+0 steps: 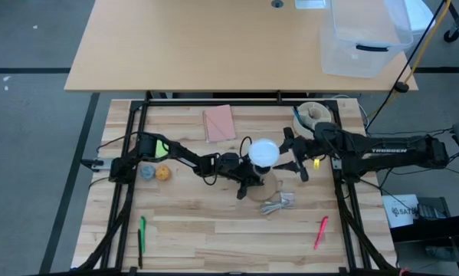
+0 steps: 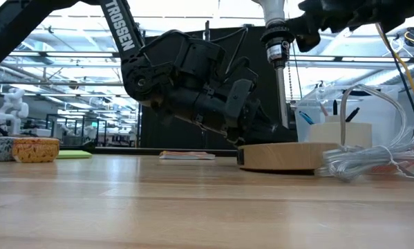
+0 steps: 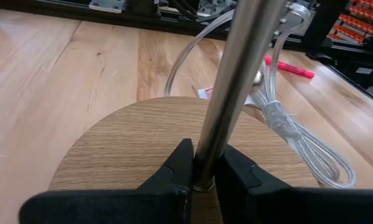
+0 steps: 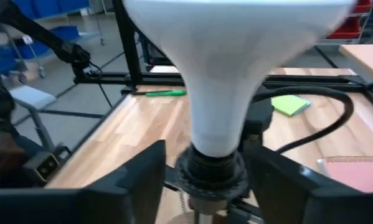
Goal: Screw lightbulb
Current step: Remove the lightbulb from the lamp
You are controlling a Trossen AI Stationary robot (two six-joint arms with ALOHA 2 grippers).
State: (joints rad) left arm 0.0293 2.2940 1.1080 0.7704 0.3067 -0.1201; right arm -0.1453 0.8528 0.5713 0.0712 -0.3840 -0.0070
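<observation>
While my left gripper (image 3: 202,177) pinches the metal pole (image 3: 233,87) low down, just above the round wooden base (image 3: 124,143), my right gripper (image 4: 205,180) stands spread, one finger either side of the lightbulb (image 4: 230,68), which sits upright in the black socket (image 4: 211,171) atop the pole, mid-table.

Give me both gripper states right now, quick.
Left gripper: closed on the metal lamp pole just above the wooden base.
Right gripper: open, fingers apart on either side of the lightbulb neck, not gripping.
</observation>
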